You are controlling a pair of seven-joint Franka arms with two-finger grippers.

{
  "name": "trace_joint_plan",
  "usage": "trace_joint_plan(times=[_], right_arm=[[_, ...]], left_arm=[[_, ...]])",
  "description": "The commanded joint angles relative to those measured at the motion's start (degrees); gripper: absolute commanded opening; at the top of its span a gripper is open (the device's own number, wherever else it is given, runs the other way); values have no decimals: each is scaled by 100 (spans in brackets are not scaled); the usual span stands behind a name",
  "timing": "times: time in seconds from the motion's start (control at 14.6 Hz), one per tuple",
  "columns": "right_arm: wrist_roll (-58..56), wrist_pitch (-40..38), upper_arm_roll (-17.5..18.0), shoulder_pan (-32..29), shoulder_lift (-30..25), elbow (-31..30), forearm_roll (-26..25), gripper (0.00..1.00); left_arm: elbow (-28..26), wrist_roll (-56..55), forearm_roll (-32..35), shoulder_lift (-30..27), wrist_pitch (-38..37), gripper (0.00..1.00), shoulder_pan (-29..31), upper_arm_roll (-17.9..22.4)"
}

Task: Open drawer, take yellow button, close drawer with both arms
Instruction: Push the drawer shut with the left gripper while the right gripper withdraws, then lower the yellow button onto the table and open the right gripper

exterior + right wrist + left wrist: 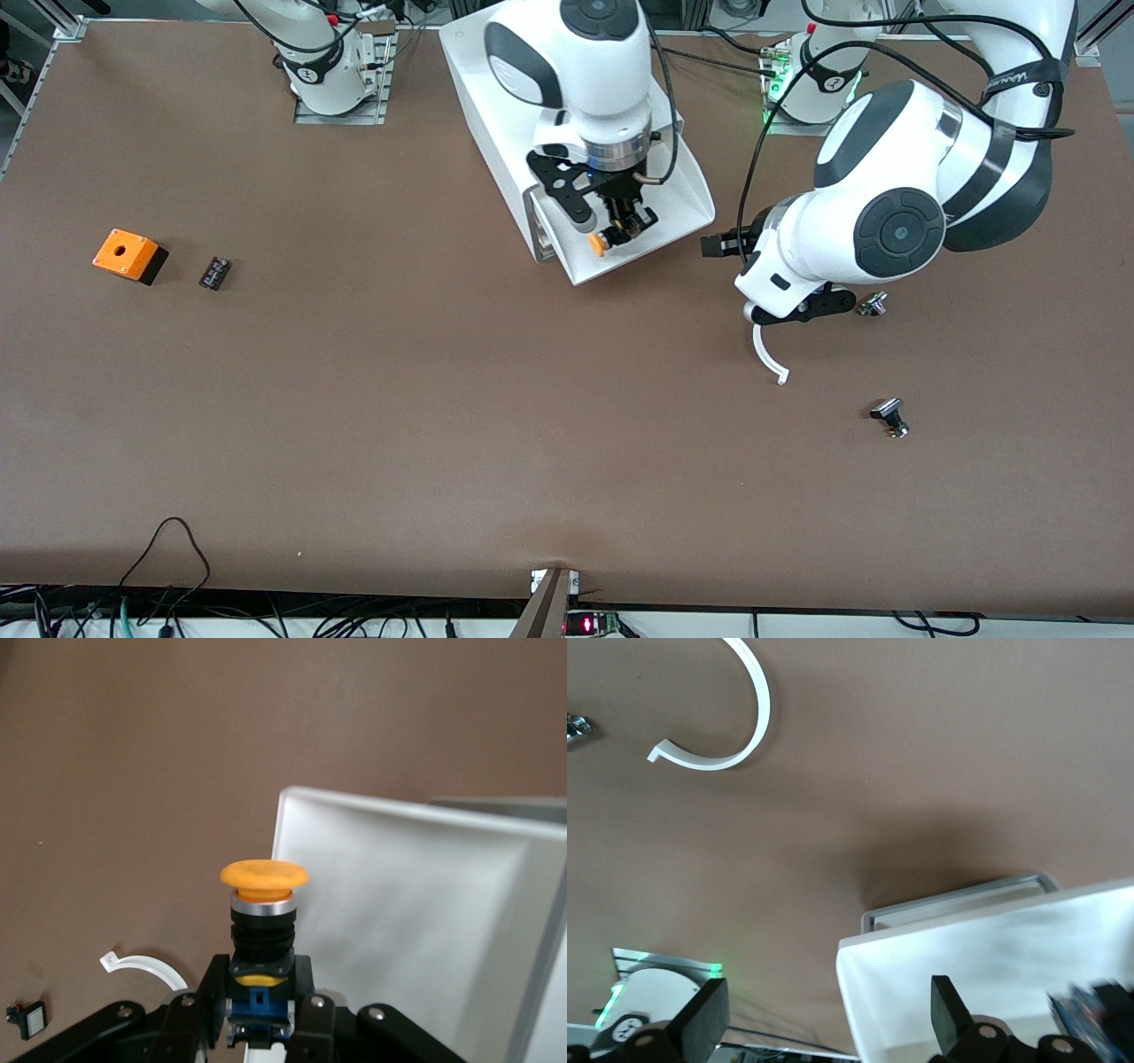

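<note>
The white cabinet (496,97) stands between the two arm bases, and its drawer (700,199) is pulled out toward the front camera. My right gripper (625,226) hangs over the open drawer, shut on the button (601,239). In the right wrist view the button's orange-yellow cap (264,875) stands above my right gripper (261,979), with the drawer tray (399,904) below. My left gripper (719,244) is open and empty, high beside the drawer toward the left arm's end of the table. In the left wrist view the drawer's corner (992,974) lies between the wide-apart fingers (700,1019).
A white curved strip (769,354) lies under the left arm; it also shows in the left wrist view (735,726). A small metal part (873,306) and a black-capped button (889,416) lie nearby. An orange box (128,254) and a small black block (214,272) sit toward the right arm's end.
</note>
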Motion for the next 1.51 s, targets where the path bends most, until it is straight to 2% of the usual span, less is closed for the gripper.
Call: trace_joint_plan(times=[0.0, 0.21, 0.48, 0.68, 0.89, 1.16, 1.44], right_arm=[[-1088, -353, 25, -401, -246, -29, 268, 0], [-2679, -732, -1, -946, -414, -46, 497, 0], [-4630, -1426, -89, -1606, -510, -81, 480, 0], [-6133, -1515, -728, -1730, -677, -475, 471, 0], [-7347, -1112, -1388, -1739, -940, -1213, 488, 0], [-8386, -260, -1960, -1739, -1187, -2223, 497, 0], [-9264, 1512, -2408, -1739, -1529, -3883, 515, 0]], left_arm=[[-184, -531, 80, -34, 328, 100, -124, 14], [-640, -833, 151, -112, 924, 100, -142, 5], [-1728, -841, 159, -464, 2110, 100, -220, 5], [-2127, -1296, 168, -535, 2552, 100, -492, 5], [-2267, -1623, 177, -508, 2588, 100, -687, 5], [-2461, -1851, 177, -517, 2588, 100, -1002, 5], [-2470, -2090, 168, -570, 2527, 100, -1100, -4]])
